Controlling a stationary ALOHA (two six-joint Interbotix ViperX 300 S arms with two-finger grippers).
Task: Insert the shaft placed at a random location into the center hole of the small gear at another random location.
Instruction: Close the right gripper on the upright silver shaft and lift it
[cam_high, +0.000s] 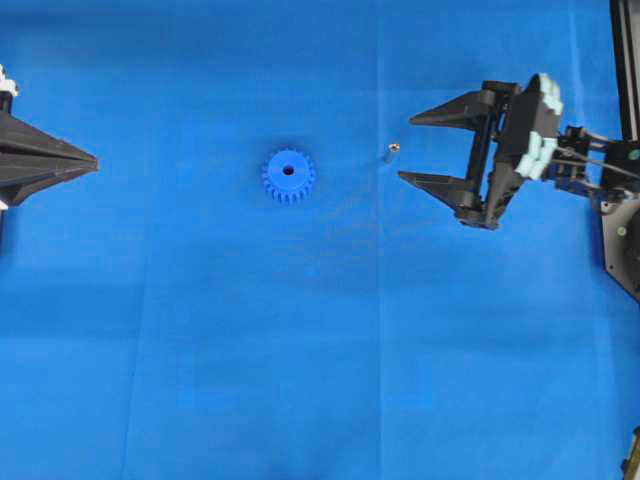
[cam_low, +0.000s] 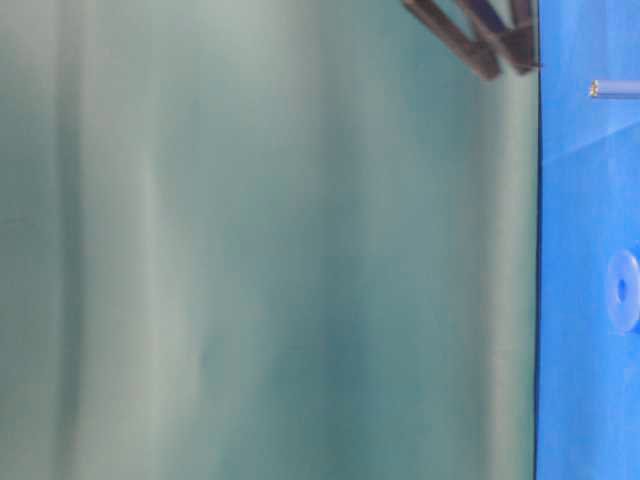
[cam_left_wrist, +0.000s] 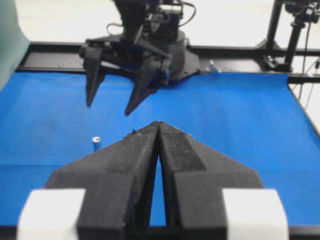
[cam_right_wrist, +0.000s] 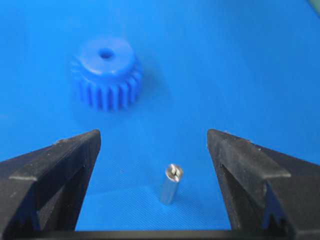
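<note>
Blue cloth (cam_high: 300, 380) | shaft (cam_right_wrist: 171, 184) upright, just beyond spread right fingers (cam_right_wrist: 235, 155)

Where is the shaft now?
In the overhead view the shaft stands upright on the blue cloth, right of the small gear, before the open right gripper.

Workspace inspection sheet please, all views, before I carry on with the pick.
Surface: blue cloth, lightly creased.
Job's things: shaft standing upright, not inserted; small gear flat, apart from it, center hole empty.
Clutter: nothing seen.
Grippers: right gripper open, jaws just short of the shaft, no contact; left gripper shut, empty, at the left edge.
Cables: wires along the right arm.
Surroundings: black frame; green backdrop.
</note>
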